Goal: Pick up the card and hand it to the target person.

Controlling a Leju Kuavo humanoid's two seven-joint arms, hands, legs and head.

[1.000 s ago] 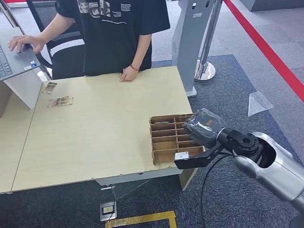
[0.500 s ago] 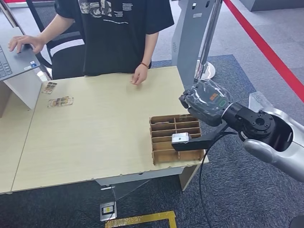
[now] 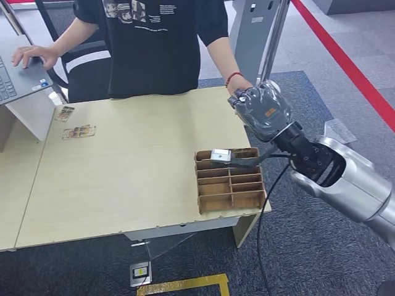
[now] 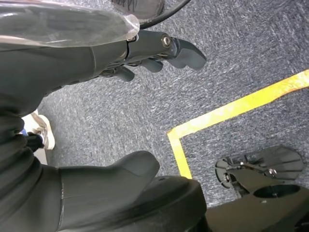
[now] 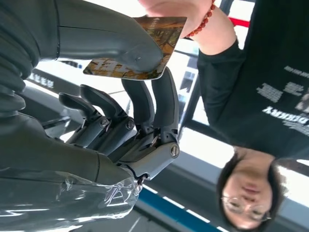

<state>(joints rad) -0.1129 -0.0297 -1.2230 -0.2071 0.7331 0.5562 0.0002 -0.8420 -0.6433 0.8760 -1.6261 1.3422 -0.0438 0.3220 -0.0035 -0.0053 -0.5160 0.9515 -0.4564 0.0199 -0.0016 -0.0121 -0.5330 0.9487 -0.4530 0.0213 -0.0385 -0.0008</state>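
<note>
Up by the far right corner of the table (image 3: 116,160), right hand (image 3: 261,110) raised on its silver arm, wrapped in clear film. Pinching the card (image 5: 135,48) between thick thumb and darker fingers (image 5: 165,104), seen close in the right wrist view. Meeting the card's outer end, a person's hand (image 5: 171,7) with a red bead bracelet at the wrist; from the head view that same arm reaching to just behind the robot's hand. Below and nearer, a brown divided cardboard tray (image 3: 228,180) on the table's right side. Far across the tabletop, two small cards (image 3: 78,131) lying near the left edge, beside a laptop (image 3: 16,77) under the person's other hand. Left hand (image 4: 109,111) hanging over grey carpet with a yellow tape line (image 4: 233,108), thumb and fingers apart, holding nothing.
</note>
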